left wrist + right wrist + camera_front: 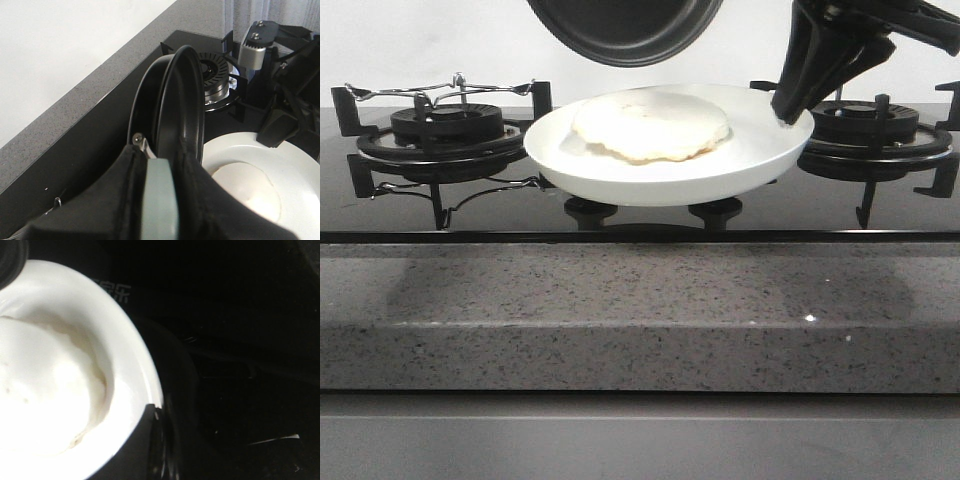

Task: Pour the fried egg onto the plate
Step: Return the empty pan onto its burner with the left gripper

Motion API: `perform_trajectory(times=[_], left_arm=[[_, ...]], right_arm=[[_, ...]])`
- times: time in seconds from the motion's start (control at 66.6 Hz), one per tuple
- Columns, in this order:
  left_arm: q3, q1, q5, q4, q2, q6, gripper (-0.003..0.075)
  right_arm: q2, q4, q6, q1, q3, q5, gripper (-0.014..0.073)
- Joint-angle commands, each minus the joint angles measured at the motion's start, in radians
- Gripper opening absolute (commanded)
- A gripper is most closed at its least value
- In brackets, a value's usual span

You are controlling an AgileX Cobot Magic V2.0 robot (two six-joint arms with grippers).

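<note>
The white plate [760, 150] is held tilted above the stove middle, with the pale fried egg [650, 125] lying flat on it. My right gripper [788, 112] is shut on the plate's right rim; in the right wrist view the plate [127, 347] and egg [45, 390] fill the left half of the frame and a dark finger [150, 440] overlaps the rim. My left gripper [159, 172] is shut on the pale green handle [159, 200] of the black frying pan [175, 105], held up on edge above the plate. The pan [625, 28] shows at the top of the front view. The plate [295, 165] and egg [247, 190] show beside the pan.
Black gas burners with pan supports stand at the left [445, 125] and right [875, 125] on the glossy black hob [520, 215]. A grey speckled counter [640, 310] runs along the front. Two knobs [715, 212] sit under the plate.
</note>
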Motion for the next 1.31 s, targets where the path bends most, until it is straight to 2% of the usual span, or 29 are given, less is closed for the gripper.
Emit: perform_trajectory(times=[0.0,0.075,0.195,0.406,0.481,0.616,0.796,1.007,1.292], left_arm=[[-0.037,-0.008,-0.077,-0.044,-0.042,-0.001,-0.002],[-0.037,-0.006,-0.081,-0.044,-0.042,-0.02,-0.002],[-0.037,0.037,-0.096,-0.044,-0.04,-0.128,-0.002],[-0.037,0.224,-0.075,-0.083,-0.02,-0.354,-0.002],[-0.037,0.317,-0.027,-0.147,0.001,-0.404,-0.002],[-0.035,0.488,0.12,-0.332,0.076,-0.414,-0.002],[-0.035,0.64,0.267,-0.55,0.201,-0.414,-0.002],[-0.035,0.727,0.372,-0.699,0.333,-0.432,-0.002],[-0.035,0.737,0.445,-0.805,0.479,-0.458,-0.002]], right_arm=[[-0.046,0.015,-0.002,0.003,-0.024,-0.046,-0.011],[-0.046,0.015,-0.002,0.003,-0.024,-0.046,-0.011],[-0.046,0.015,-0.002,0.003,-0.024,-0.046,-0.011],[-0.046,0.015,-0.002,0.003,-0.024,-0.046,-0.011],[-0.046,0.015,-0.002,0.003,-0.024,-0.046,-0.011],[-0.046,0.015,-0.002,0.003,-0.024,-0.046,-0.011],[-0.046,0.015,-0.002,0.003,-0.024,-0.046,-0.011],[-0.046,0.015,-0.002,0.003,-0.024,-0.046,-0.011],[-0.046,0.015,-0.002,0.003,-0.024,-0.046,-0.011]])
